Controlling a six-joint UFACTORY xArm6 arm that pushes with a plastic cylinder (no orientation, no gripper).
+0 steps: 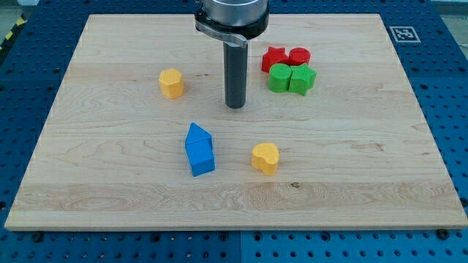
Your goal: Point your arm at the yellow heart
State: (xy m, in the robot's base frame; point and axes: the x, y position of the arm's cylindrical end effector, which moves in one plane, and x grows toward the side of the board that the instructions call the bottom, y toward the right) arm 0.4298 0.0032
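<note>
The yellow heart [265, 158] lies on the wooden board, below the view's middle. My tip [235, 106] rests on the board above and a little left of the heart, well apart from it. A yellow hexagon-like block [171, 83] sits to the tip's left. Two blue blocks [199, 149] lie touching each other, left of the heart and below-left of the tip.
A cluster of two red blocks [285, 57] and two green blocks [291, 78] sits to the tip's upper right. The wooden board [365, 183] lies on a blue perforated table. A tag marker [403, 33] is at the board's top right corner.
</note>
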